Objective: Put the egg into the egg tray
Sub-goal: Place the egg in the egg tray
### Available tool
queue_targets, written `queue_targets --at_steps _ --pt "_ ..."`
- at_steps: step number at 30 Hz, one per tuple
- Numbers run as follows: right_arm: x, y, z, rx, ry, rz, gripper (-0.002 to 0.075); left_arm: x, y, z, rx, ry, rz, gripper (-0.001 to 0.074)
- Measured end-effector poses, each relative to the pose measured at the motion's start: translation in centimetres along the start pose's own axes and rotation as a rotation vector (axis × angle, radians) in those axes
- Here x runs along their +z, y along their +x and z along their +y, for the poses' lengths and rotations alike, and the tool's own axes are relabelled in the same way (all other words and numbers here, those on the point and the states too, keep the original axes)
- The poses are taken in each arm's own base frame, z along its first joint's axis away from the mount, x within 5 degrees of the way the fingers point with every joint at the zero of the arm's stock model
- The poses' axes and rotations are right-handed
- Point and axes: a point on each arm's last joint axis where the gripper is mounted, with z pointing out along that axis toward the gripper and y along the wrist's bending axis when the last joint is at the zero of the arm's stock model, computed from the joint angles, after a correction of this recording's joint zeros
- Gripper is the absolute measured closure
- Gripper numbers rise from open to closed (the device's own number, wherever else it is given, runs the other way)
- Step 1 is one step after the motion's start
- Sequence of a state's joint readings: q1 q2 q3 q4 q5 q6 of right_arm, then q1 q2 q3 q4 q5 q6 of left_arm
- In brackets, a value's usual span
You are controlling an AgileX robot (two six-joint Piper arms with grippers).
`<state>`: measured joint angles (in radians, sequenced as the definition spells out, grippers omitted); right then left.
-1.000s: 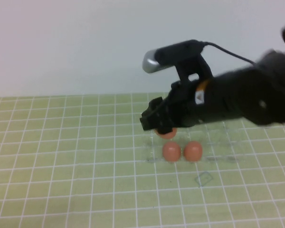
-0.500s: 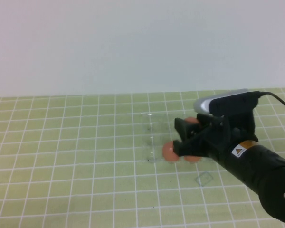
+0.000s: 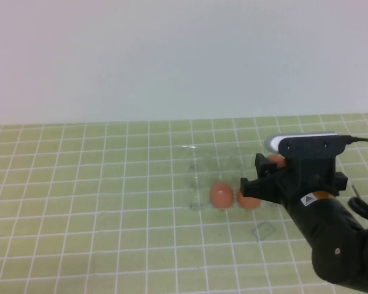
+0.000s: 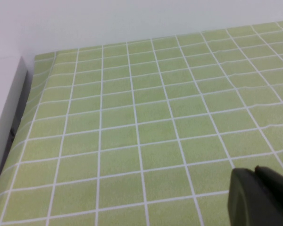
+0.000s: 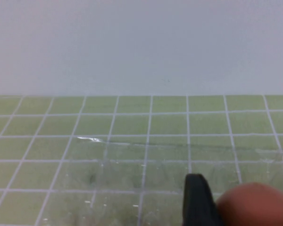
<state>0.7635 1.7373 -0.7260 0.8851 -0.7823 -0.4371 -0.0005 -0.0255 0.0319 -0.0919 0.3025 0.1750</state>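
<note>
eggs: 3 (image 3: 221, 195) (image 3: 248, 201) (image 3: 276, 160) | egg tray: 1 (image 3: 196, 168) | arms: 1 (image 3: 322, 226)

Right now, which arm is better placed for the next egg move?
Right. The right gripper hovers at the egg tray, beside the eggs. The left gripper shows only in its wrist view, over bare mat.

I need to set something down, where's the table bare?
Bare mat left of the egg tray. Crowded by the eggs, where the right gripper hovers. The left gripper sits over bare mat, out of the high view.
</note>
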Motion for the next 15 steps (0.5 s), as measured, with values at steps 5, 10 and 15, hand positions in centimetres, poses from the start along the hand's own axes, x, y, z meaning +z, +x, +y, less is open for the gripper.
queue_targets --at_steps 5,10,15 --pt "0.8 1.1 -0.3 0.024 0.042 -0.009 0.0342 0.0 0.0 0.0 0.000 0.000 0.000 0.0735" --pt "0.9 1.3 -0.3 0.105 0.050 -0.010 0.0342 0.0 0.0 0.0 0.000 0.000 0.000 0.0735" --pt "1.2 1.4 -0.7 0.139 0.067 -0.012 0.0342 0.0 0.0 0.0 0.000 0.000 0.000 0.0735"
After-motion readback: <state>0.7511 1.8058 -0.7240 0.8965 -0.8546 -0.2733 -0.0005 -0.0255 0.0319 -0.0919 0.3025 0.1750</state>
